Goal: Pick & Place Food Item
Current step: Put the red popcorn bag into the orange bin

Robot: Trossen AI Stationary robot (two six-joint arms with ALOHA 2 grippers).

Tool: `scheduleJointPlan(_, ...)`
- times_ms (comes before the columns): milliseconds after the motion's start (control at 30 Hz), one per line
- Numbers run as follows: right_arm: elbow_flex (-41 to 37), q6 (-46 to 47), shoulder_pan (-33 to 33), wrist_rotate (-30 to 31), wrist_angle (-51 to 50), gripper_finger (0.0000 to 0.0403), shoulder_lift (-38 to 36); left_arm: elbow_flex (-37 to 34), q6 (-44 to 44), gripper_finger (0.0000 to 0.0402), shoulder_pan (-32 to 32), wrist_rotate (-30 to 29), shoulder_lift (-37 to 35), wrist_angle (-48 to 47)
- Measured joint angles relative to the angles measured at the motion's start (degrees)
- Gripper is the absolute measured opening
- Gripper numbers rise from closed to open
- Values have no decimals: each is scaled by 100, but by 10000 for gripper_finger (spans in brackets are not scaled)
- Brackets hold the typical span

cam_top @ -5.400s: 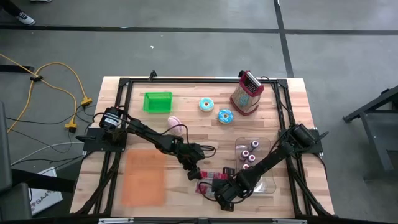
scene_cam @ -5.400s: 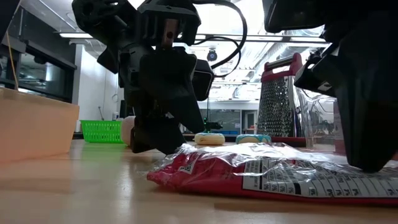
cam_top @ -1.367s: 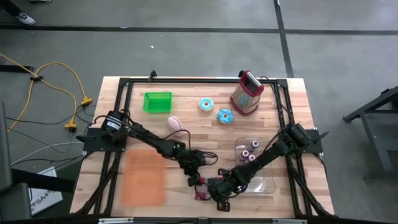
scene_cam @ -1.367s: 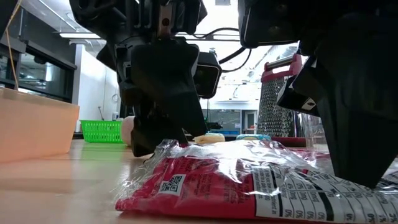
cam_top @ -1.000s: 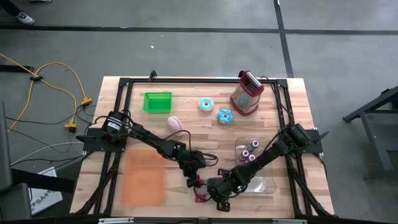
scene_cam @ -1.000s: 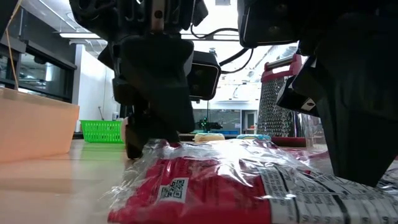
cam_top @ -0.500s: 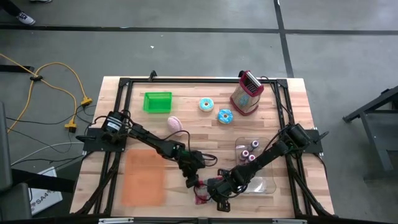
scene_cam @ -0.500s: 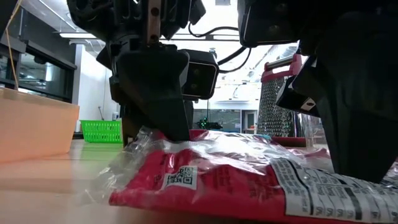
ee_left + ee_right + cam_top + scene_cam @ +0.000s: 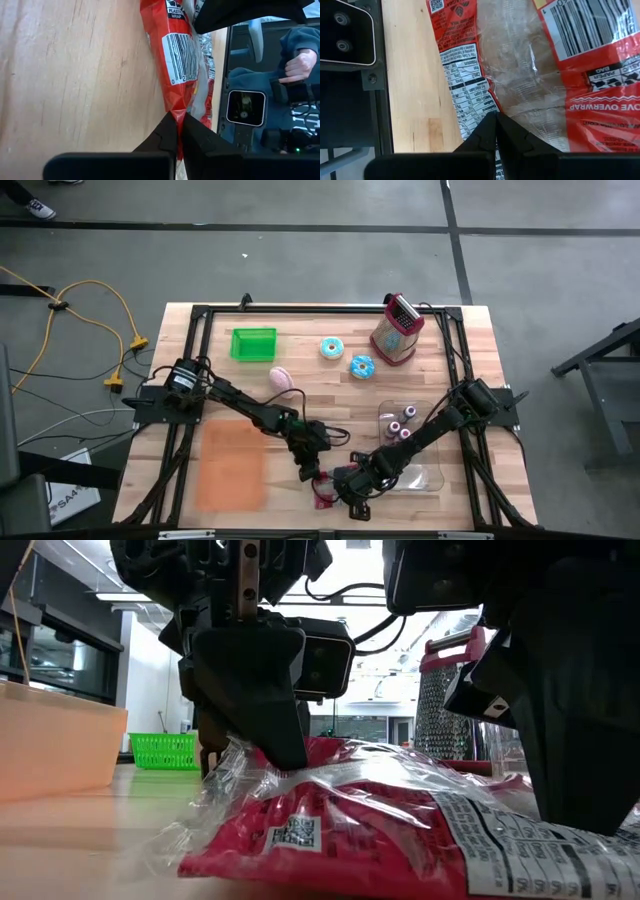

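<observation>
The food item is a red and clear plastic bag [image 9: 400,830] with a barcode and a nutrition label. It lies near the table's front edge, small in the high view [image 9: 323,494]. My left gripper [image 9: 314,470] is shut on the bag's left end and my right gripper [image 9: 346,496] is shut on it farther right. In the low view the left gripper [image 9: 250,755] stands over the crinkled clear end and the right gripper's dark bulk [image 9: 575,720] fills the right side. My left gripper pinches the bag's narrow red end [image 9: 175,106] between its two fingers, slanting down from the table's left. That end [image 9: 232,768] is raised and crumpled, while the rest of the bag lies on the table. My right gripper pinches the bag's film where the nutrition label meets the clear part [image 9: 489,106]. Its fingers point steeply down from above. The bag lies humped and crumpled on the wood around them.
An orange tray [image 9: 232,465] lies at the near left, a green basket [image 9: 253,344] at the far left. A pink item [image 9: 282,377], two doughnuts [image 9: 332,348] [image 9: 362,365], a grater [image 9: 396,330] and a clear tray [image 9: 432,476] holding purple pieces stand behind. A person's hand [image 9: 299,64] shows beyond the table.
My left gripper has shut on the bag's left end without moving away. That end has been gathered up and lifted a little off the table, and the bag's left part has humped higher. My right gripper has kept still.
</observation>
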Motion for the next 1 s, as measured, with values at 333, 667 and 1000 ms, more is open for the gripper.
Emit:
scheduleJointPlan(333, -13, -188, 4, 86, -28, 2, -114, 7, -9, 1, 40, 29, 0, 5)
scheduleJointPlan(667, -17, -459, 0, 247, 13, 2, -367, 7, -4, 1, 42, 11, 0, 15)
scheduleJointPlan(1000, -11, -457, 16, -125, 34, 2, -450, 7, -94, 1, 103, 297, 2, 167)
